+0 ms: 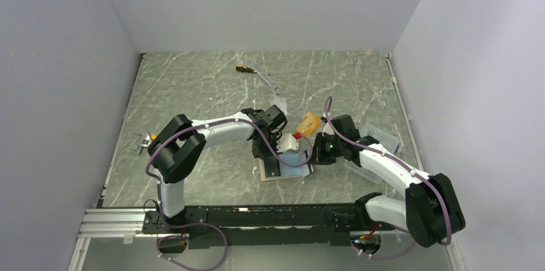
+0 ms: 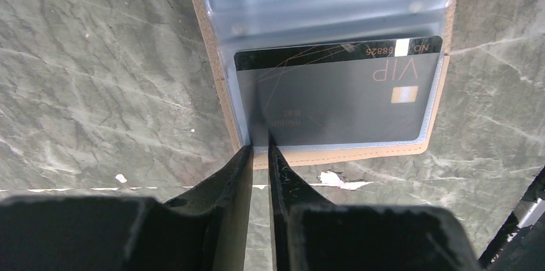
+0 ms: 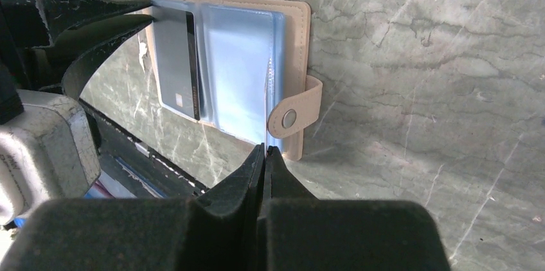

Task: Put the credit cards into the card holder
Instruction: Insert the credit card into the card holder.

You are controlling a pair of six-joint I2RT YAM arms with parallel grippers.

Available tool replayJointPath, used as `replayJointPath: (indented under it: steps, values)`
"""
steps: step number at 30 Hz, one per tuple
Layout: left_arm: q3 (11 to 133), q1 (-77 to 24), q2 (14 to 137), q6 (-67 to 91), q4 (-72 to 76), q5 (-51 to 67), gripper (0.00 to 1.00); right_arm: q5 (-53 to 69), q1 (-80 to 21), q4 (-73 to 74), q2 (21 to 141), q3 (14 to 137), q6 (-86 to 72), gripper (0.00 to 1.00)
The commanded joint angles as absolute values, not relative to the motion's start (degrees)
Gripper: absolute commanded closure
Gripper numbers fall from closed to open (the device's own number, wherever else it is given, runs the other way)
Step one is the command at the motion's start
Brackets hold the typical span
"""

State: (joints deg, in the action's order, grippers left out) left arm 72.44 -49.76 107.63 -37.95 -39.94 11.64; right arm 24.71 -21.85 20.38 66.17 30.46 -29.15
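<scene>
We see the holder point(image 3: 299, 46) lying open and flat on the table point(image 3: 418, 91), in the upper left of the right wrist view, with its tan cover underneath and its clear leaves on top. In the top view it sits low in the middle of the frame, under both wrists. Its snap tab point(image 3: 292, 117) sticks out past the right edge of the cover.

1 black card point(image 2: 340, 101) sits in a clear pocket of the holder. In the left wrist view it fills the middle of the frame, with VIP printed on it upside down. A strip along its upper edge looks darker, as if outside the pocket film.

The left pincer point(image 2: 260, 148) comes up from the bottom of that view. Its jaws stand a thin slit apart, and its tips are at the lower left corner of the pocket, over the tan rim. We cannot tell whether they pinch the film or the card, or only touch.

The right pincer point(image 3: 265, 150) has its jaws pressed together on the near edge of 1 clear leaf. That leaf stands upright off the holder, edge-on to the camera.

In the top view an orange card point(image 1: 309, 121) shows just left of the right wrist. A clear box point(image 1: 380, 136) lies right of centre, and a screwdriver point(image 1: 242, 67) and a wrench point(image 1: 267, 79) lie near the top.
</scene>
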Motion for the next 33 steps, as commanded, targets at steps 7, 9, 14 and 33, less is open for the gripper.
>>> replayJointPath:
  steps: [7, 9, 14, 33]
  values:
    - [73.3, -50.1, 109.0, -38.9, -40.4, 11.0, 0.81, 27.6, -22.0, 15.8, 69.1, 29.2, -29.4, 1.00]
    - [73.5, -50.1, 109.0, -39.0, -40.5, 10.9, 0.81, 27.7, -22.0, 15.5, 69.6, 28.9, -29.4, 1.00]
    - [73.6, -50.1, 108.9, -39.1, -40.6, 10.8, 0.81, 27.3, -22.0, 15.4, 69.8, 28.4, -29.5, 1.00]
    - [73.8, -50.1, 109.1, -39.4, -40.8, 10.8, 0.83, 23.1, -22.7, 18.6, 70.3, 29.8, -30.1, 1.00]
